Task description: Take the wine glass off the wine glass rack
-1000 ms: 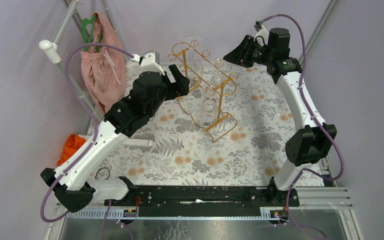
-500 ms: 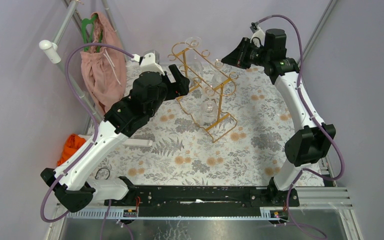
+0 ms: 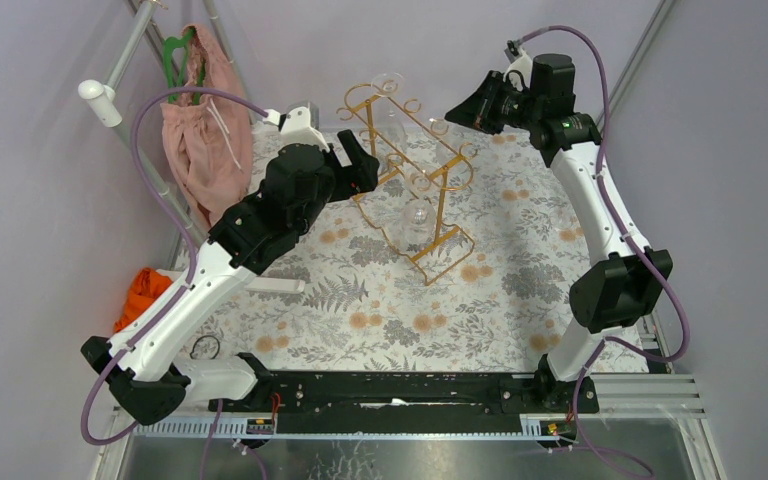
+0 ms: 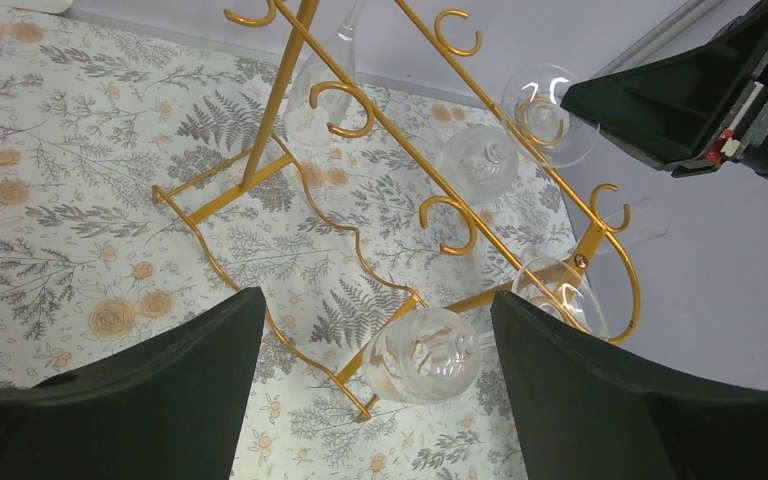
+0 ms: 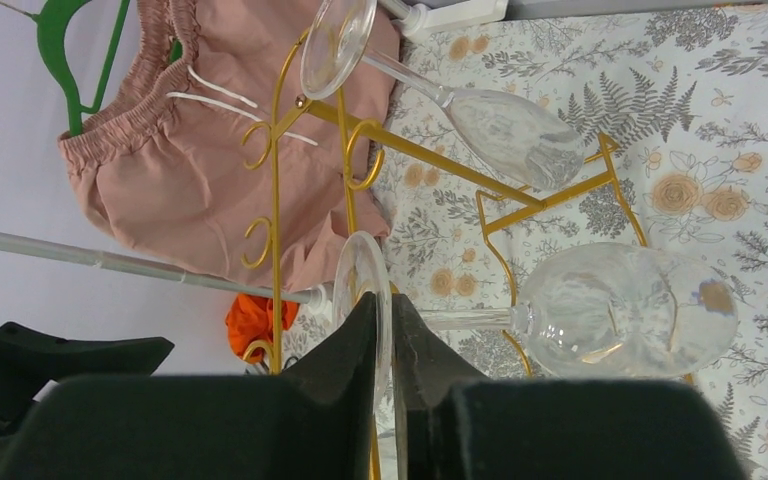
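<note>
The gold wire wine glass rack (image 3: pixel 440 200) stands at the back middle of the floral table, with several clear glasses hanging upside down on it. My right gripper (image 3: pixel 457 110) is shut on the round foot (image 5: pixel 360 275) of one wine glass at the rack's far right end. Its bowl (image 5: pixel 625 310) hangs below, and I cannot tell whether the foot is clear of the rail. My left gripper (image 3: pixel 362 165) is open at the rack's left side. Another hanging glass (image 4: pixel 430 355) lies beyond its fingers, untouched. The rack also shows in the left wrist view (image 4: pixel 277 100) and the right wrist view (image 5: pixel 275 200).
A pink garment (image 3: pixel 200 130) on a green hanger (image 3: pixel 172 55) hangs from a clothes stand at the back left. An orange cloth (image 3: pixel 142 290) lies at the table's left edge. A third glass (image 5: pixel 515 135) hangs on the rack near my right gripper.
My right gripper has shifted slightly, still holding the glass foot. The left arm has not moved.
</note>
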### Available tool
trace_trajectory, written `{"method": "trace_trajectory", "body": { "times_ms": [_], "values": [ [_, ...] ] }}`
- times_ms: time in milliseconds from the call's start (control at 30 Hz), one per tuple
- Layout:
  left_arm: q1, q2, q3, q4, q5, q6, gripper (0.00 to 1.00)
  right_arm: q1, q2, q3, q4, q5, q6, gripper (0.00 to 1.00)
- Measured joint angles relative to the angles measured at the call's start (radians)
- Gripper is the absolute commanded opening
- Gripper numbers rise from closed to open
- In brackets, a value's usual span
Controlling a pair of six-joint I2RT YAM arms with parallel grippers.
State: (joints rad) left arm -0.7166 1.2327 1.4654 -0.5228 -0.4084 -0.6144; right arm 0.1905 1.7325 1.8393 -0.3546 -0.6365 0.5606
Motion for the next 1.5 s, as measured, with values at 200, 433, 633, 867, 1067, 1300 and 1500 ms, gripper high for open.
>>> {"method": "trace_trajectory", "body": {
  "times_ms": [200, 433, 633, 867, 1067, 1300, 1500],
  "values": [
    [0.000, -0.006, -0.005, 0.000, 0.000, 0.000, 0.91, 0.000, -0.006, -0.028, 0.042, 0.000, 0.085, 0.00],
    [0.001, -0.019, -0.006, 0.000, 0.000, 0.000, 0.92, 0.000, -0.021, -0.081, 0.107, -0.001, 0.198, 0.00],
    [0.001, -0.024, -0.009, 0.000, 0.000, 0.000, 0.93, -0.001, -0.030, -0.122, 0.165, -0.002, 0.277, 0.00],
    [0.005, -0.030, -0.010, 0.000, 0.000, 0.001, 0.93, -0.015, -0.039, -0.135, 0.215, -0.005, 0.339, 0.00],
    [0.006, -0.031, -0.010, 0.000, 0.000, 0.001, 0.93, -0.037, -0.048, -0.135, 0.233, -0.012, 0.362, 0.00],
    [0.006, -0.031, -0.010, 0.000, 0.000, 0.002, 0.93, -0.070, -0.060, -0.135, 0.233, -0.017, 0.372, 0.00],
    [0.006, -0.031, -0.010, 0.000, 0.000, 0.002, 0.93, -0.097, -0.069, -0.135, 0.235, -0.020, 0.380, 0.00]
  ]
}}
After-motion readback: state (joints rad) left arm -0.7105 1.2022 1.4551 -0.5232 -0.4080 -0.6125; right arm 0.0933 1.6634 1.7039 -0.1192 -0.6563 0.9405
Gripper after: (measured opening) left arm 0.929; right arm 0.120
